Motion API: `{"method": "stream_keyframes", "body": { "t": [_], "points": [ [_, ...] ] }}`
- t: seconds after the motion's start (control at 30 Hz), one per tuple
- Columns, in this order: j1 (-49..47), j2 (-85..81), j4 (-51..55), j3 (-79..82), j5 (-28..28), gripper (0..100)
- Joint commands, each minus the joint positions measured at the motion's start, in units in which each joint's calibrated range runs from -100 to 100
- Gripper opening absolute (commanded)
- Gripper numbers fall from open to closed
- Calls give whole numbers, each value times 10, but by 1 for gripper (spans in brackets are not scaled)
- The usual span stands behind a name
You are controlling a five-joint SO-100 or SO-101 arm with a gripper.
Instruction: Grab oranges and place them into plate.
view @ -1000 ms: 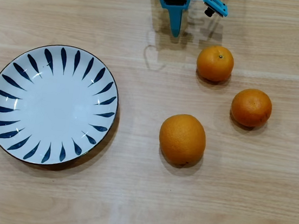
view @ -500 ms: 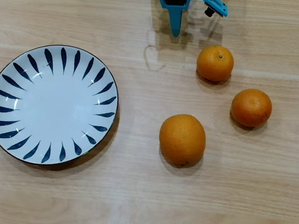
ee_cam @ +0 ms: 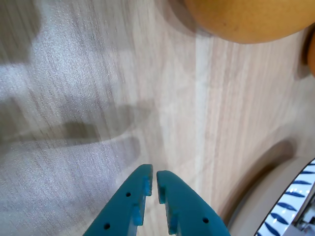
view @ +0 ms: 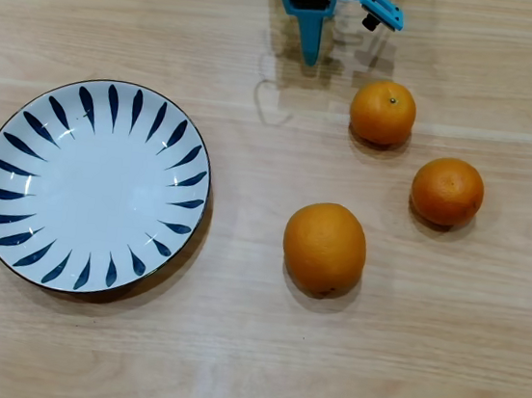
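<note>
In the overhead view the white plate [view: 93,187] with blue leaf strokes lies at the left and holds nothing. Three oranges rest on the table to its right: a large one [view: 324,248] in the middle, a smaller one [view: 383,111] near the top, another small one [view: 447,191] farthest right. My teal gripper [view: 310,57] points down from the top edge, left of the upper orange and apart from it. The wrist view shows the gripper [ee_cam: 153,174] shut with nothing in it, above bare wood. An orange [ee_cam: 246,19] fills that view's top right and the plate's rim [ee_cam: 295,196] shows at bottom right.
The table is light wood with plank seams. Bare wood lies between the plate and the oranges, and along the bottom of the overhead view. A sliver of a second orange [ee_cam: 311,54] shows at the wrist view's right edge.
</note>
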Motion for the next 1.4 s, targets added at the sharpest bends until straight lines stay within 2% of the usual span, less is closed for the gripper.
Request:
{"method": "stream_keyframes", "body": {
  "t": [0.0, 0.13, 0.27, 0.53, 0.7, 1.1, 1.37],
  "points": [
    [8, -5, 2, -2, 2, 2],
    [7, 16, 3, -72, 2, 2],
    [6, 128, 7, -225, 2, 2],
    [6, 402, 153, -612, -1, 2],
    [-29, 529, 204, -777, -1, 2],
    [-103, 791, 215, -932, -2, 2],
    [-155, 867, 213, -960, -2, 2]
  ]
}}
